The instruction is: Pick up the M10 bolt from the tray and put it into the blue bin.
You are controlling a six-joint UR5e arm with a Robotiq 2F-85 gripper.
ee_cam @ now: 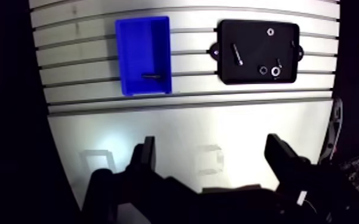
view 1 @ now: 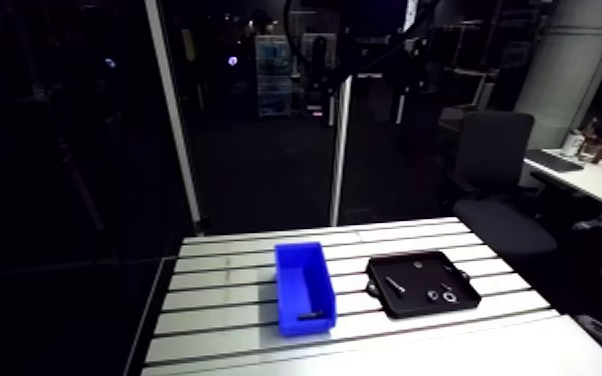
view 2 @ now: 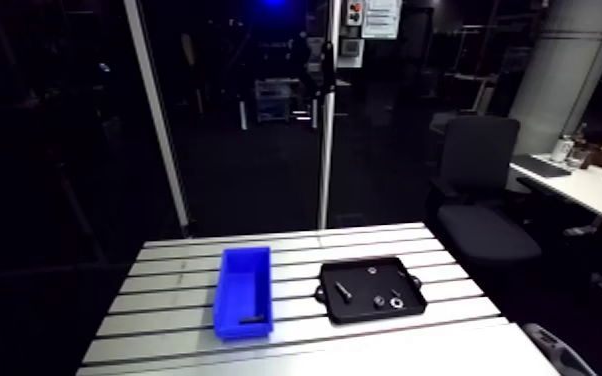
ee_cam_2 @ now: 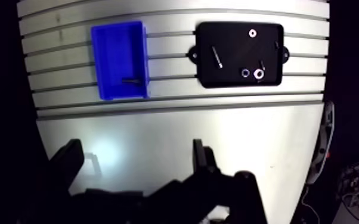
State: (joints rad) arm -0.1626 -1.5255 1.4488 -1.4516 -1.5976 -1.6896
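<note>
Hanging above the slotted table [ee_cam: 188, 125], the gripper [ee_cam: 212, 143] gapes empty, blue bin [ee_cam: 139, 47] near black tray [ee_cam: 250, 37].

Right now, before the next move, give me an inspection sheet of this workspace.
Surface: slotted aluminium table, with a bright lit patch below the wrist.
Job's things: blue bin holds one dark bolt at the end nearer the wrist; black tray lies beside it, apart, and holds a light bolt.
Clutter: three small ring-shaped parts, washers or nuts, in the tray.
End effector: open, empty, high above bare table.
Cables: nothing seen on the table.
Surroundings: nothing seen intruding.
</note>
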